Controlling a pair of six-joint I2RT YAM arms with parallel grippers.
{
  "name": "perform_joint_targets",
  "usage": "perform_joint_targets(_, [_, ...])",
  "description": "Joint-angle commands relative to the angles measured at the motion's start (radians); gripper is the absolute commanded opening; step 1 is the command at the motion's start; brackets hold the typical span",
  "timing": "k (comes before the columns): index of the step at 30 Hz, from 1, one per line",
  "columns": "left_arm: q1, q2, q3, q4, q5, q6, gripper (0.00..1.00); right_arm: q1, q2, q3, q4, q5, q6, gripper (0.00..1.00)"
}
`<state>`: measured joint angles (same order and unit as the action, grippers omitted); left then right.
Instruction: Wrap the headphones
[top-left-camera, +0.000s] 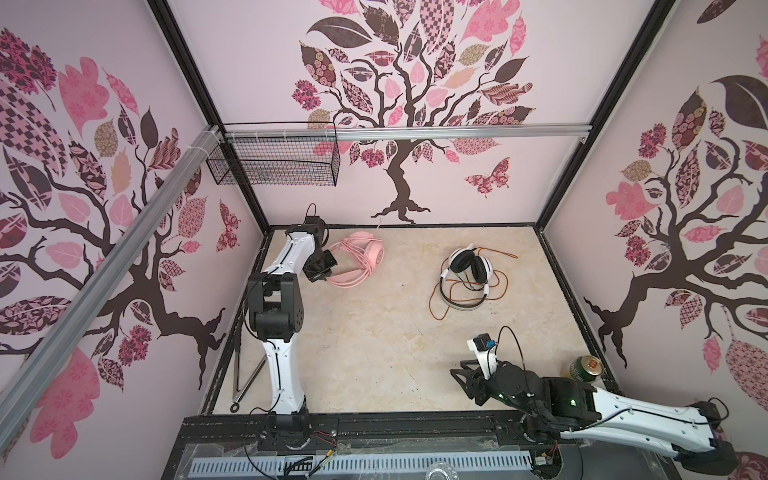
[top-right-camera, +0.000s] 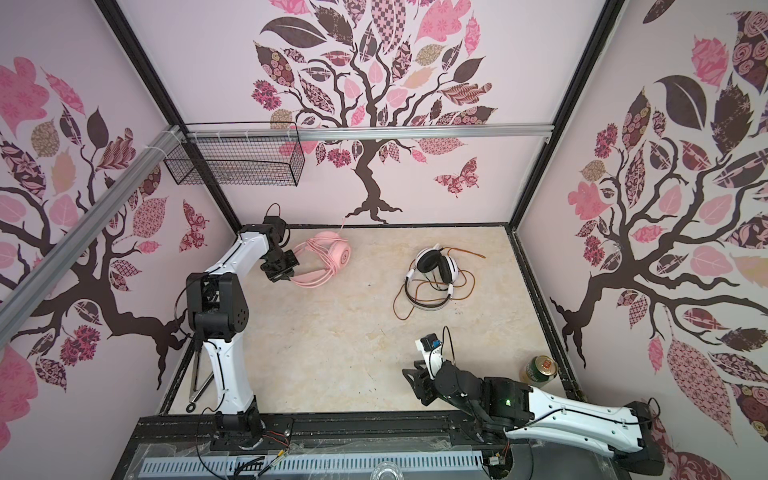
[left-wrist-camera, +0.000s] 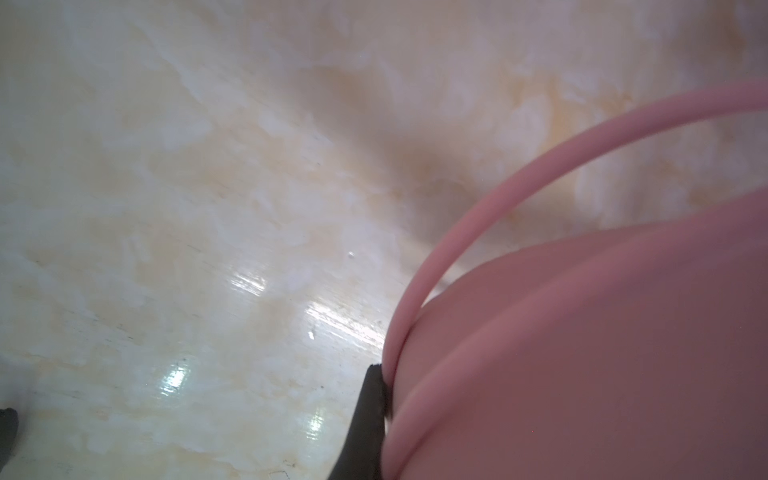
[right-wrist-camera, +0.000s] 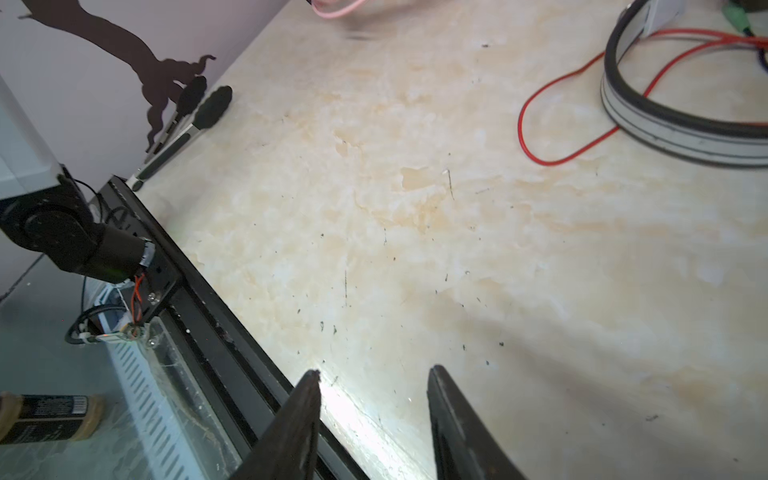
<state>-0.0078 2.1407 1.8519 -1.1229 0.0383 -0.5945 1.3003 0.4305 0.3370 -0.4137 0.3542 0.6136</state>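
**Enclosed work cell.** A beige, marble-patterned tabletop is bounded by pale pink walls printed with tree motifs. An aluminium rail crosses the rear wall, and a black wire basket hangs at its left end. Tongs lie along the left edge; a green can stands at the right edge. The pink headphones, cable looped over them, lie rear left. The left gripper is closed on their band, one finger pressing the cable. The white-and-black headphones lie rear right amid loose orange-red cable, unobstructed. The right gripper hovers near the front edge, jaws apart, holding nothing.
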Motion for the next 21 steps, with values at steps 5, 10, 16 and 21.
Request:
perform_joint_targets(5, [0.028,0.030,0.052,0.023,0.008,-0.013,0.00,-0.001,0.005,-0.016,0.062,0.002,0.010,0.50])
perform_joint_targets(10, [0.028,0.037,0.036,0.031,0.008,-0.016,0.00,-0.001,0.009,-0.012,0.060,0.008,0.005,0.51])
perform_joint_targets(16, [0.029,0.057,0.025,0.031,0.002,-0.016,0.00,-0.001,0.011,-0.009,0.054,-0.001,0.007,0.51])
perform_joint_targets(21, [0.028,0.065,0.012,0.031,-0.010,-0.015,0.00,-0.001,0.011,-0.004,0.047,-0.004,0.012,0.51])
